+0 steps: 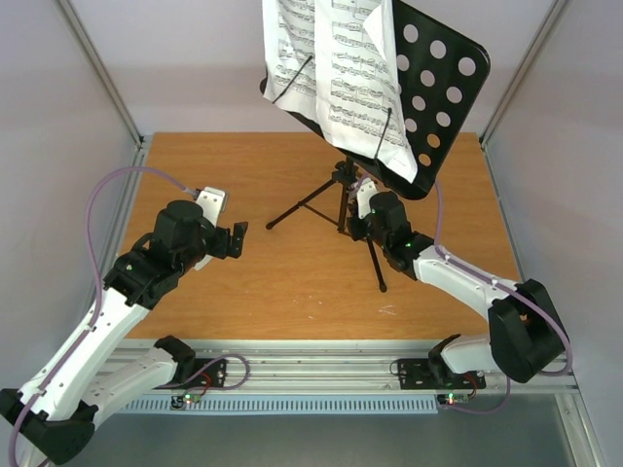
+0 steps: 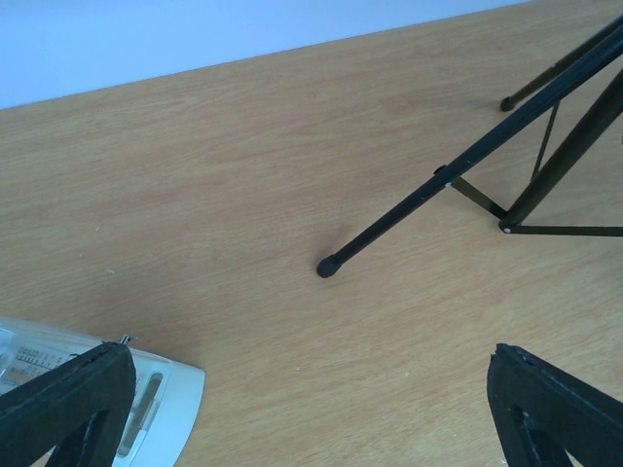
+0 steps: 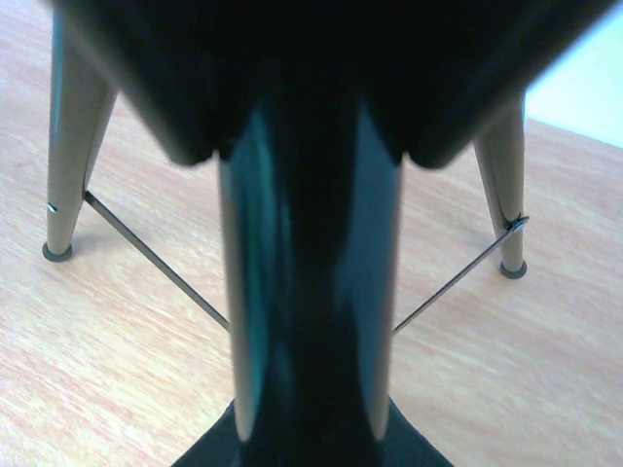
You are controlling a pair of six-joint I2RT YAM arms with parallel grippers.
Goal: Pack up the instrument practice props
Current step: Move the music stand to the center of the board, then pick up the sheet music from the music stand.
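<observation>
Packing of the practice props is at its opening step: the right gripper (image 1: pixel 362 212), reaching in from 4 o'clock, appears clenched around a leg of the music stand (image 1: pixel 443 88), below the hub where the legs spread. Its wrist camera shows the black leg filling the middle of the view, though how firm the hold is cannot be told. The stand rises just past the centre of the table (image 1: pixel 292 292) toward 12 o'clock, its perforated desk tilted out toward 1 o'clock with the sheet music (image 1: pixel 350 78) on it, pinned under thin wire holders. The left gripper (image 1: pixel 232 240) hangs released, jaws wide, near 9 o'clock, with the white metronome (image 1: pixel 211 202) lying just beside it. Nothing looks packed yet, and no case or box is in view. The next move likely calls for holding the leg steady so the stand does not tip while the pages come off, or for the free left arm to take the metronome. Counted: one stand with three legs, one metronome, at least two overlapping pages (the exact number is unclear), two wire holders and two arms.
</observation>
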